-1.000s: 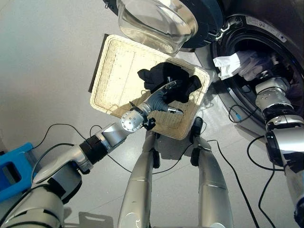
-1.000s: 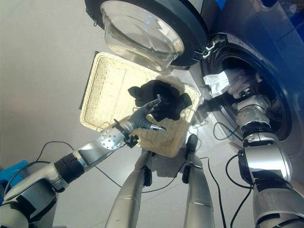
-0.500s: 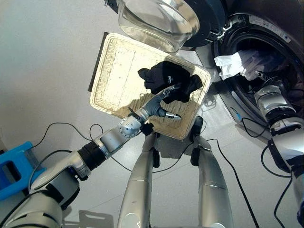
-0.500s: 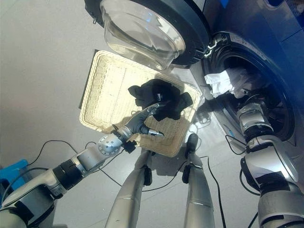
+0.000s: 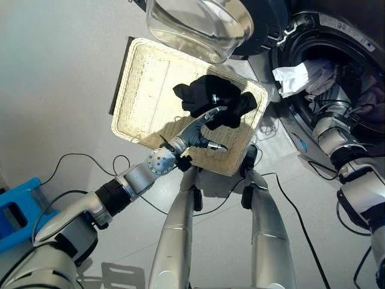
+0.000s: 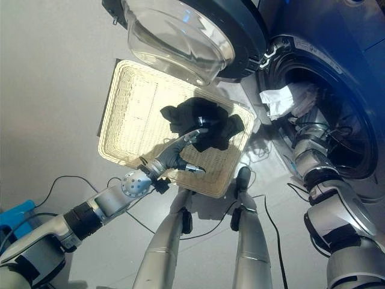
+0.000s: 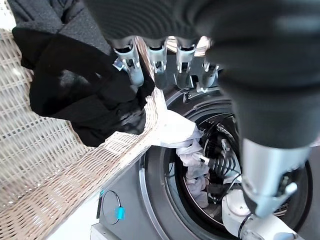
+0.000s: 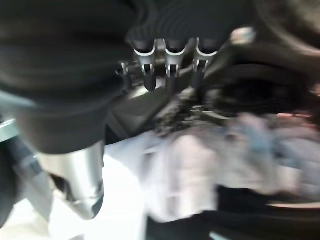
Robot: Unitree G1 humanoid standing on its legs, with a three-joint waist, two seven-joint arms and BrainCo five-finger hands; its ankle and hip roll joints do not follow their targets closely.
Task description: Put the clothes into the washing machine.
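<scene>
The left arm reaches forward from the lower left across the floor, over the near edge of 1 shallow cream wicker basket (image 5: 147,90). The left hand (image 5: 194,133) hangs over the basket's near right part with its fingers (image 7: 131,64) held straight and spread, their dark tips at the near edge of 1 bundle of black clothes (image 5: 213,99). The thumb points off toward the basket's right corner. Nothing is gripped by this hand; from the wrist, the fingertips sit right against the dark cloth.

The black clothes lie crumpled in the basket's far right corner, close to the rim. The rest of the woven floor is bare.

The right arm stretches from the lower right up into the round opening of 1 front-loading washing machine (image 6: 337,78), which stands just to the right of the basket. The right hand (image 8: 167,65) is inside the drum; its wrist view shows the fingers straight and holding nothing, with pale cloth past them. 1 bunch of white clothes (image 5: 295,77) hangs over the left lip of the drum opening, with more pale laundry behind it in the drum. The machine's 1 round glass door (image 5: 201,27) stands swung open above the basket's far edge.

1 blue box (image 5: 18,217) sits on the floor at the far left.
</scene>
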